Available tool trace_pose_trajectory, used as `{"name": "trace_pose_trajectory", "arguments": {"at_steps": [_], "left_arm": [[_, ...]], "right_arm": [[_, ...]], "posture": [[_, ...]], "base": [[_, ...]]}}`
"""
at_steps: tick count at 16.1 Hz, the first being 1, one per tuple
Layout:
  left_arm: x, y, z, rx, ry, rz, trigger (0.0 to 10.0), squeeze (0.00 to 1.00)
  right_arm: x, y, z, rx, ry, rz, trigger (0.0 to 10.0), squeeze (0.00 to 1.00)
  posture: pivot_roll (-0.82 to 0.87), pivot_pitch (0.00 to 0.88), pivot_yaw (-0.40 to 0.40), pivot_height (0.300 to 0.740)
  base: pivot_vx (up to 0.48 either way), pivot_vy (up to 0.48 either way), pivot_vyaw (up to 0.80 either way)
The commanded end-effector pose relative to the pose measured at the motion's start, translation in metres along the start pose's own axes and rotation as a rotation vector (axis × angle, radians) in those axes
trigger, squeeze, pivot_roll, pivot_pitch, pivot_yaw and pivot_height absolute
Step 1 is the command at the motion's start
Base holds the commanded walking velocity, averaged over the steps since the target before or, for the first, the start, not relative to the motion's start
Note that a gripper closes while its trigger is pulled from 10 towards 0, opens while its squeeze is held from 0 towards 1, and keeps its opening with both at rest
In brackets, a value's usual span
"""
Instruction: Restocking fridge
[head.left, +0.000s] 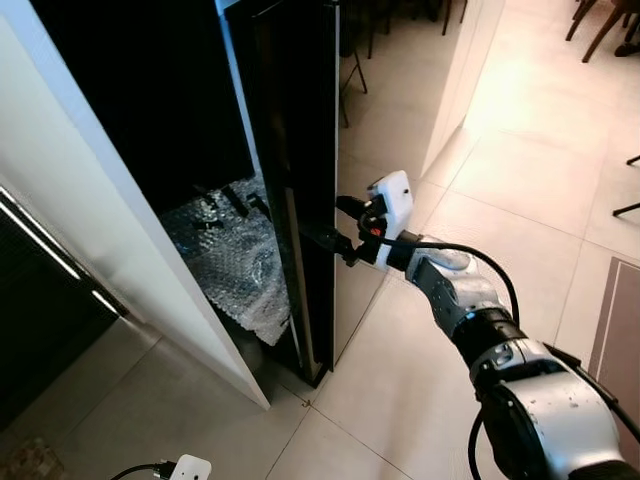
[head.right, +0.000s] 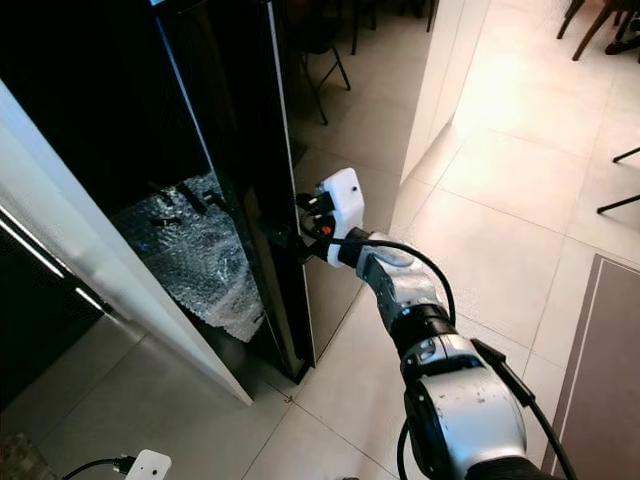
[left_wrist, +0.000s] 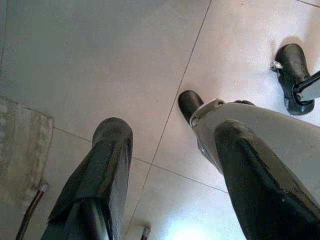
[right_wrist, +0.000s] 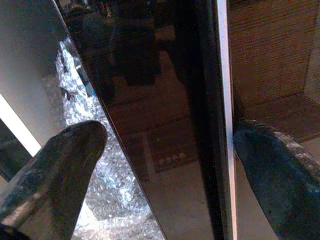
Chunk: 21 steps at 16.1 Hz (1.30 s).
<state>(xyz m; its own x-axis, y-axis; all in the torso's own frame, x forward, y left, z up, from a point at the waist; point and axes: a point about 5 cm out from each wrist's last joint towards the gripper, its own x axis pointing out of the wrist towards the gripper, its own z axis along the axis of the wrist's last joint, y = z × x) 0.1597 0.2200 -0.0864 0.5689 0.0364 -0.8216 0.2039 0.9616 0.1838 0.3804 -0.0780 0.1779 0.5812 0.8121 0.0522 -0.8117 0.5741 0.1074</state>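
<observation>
The step in hand looks like working the fridge door (head.left: 295, 180), which stands ajar on edge before the robot. The right gripper (head.left: 335, 237) is at that edge, jaws apart and straddling it, bubble wrap (head.left: 235, 260) showing inside. Next it must close on the edge and swing the door. The left gripper (left_wrist: 170, 170) hangs idle over the floor (left_wrist: 100, 55), jaws apart.
</observation>
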Motion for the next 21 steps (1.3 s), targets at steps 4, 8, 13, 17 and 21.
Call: {"name": "trace_pose_trajectory", "arguments": {"at_steps": [4,8,13,17,21], "left_arm": [[-0.002,-0.002,-0.010,-0.004,0.037,-0.008,10.0,0.00],[-0.003,-0.003,-0.013,0.000,0.049,-0.010,10.0,0.00],[-0.002,-0.005,-0.011,0.015,0.047,-0.015,10.0,0.00],[-0.001,-0.005,-0.007,0.021,0.041,-0.016,10.0,0.00],[-0.001,0.003,-0.006,0.014,0.041,-0.003,10.0,0.00]], "right_arm": [[-0.039,0.009,-0.005,-0.045,-0.134,-0.040,10.0,0.00],[-0.106,0.021,-0.027,0.042,-0.146,-0.181,10.0,0.00],[-0.175,0.025,-0.137,0.348,0.100,-0.507,10.0,0.00],[-0.225,0.054,-0.237,0.606,0.512,-0.912,10.0,0.00],[-0.253,0.077,-0.263,0.622,0.706,-1.097,10.0,0.00]], "posture": [[-0.04,0.131,0.020,0.740],[-0.06,0.136,0.019,0.740],[-0.06,0.135,0.022,0.740],[-0.04,0.135,0.025,0.740],[-0.03,0.144,0.029,0.740]], "base": [[0.000,0.000,0.00],[0.000,0.000,0.00],[0.000,0.000,0.00],[0.000,0.000,0.00],[0.000,0.000,0.00]]}}
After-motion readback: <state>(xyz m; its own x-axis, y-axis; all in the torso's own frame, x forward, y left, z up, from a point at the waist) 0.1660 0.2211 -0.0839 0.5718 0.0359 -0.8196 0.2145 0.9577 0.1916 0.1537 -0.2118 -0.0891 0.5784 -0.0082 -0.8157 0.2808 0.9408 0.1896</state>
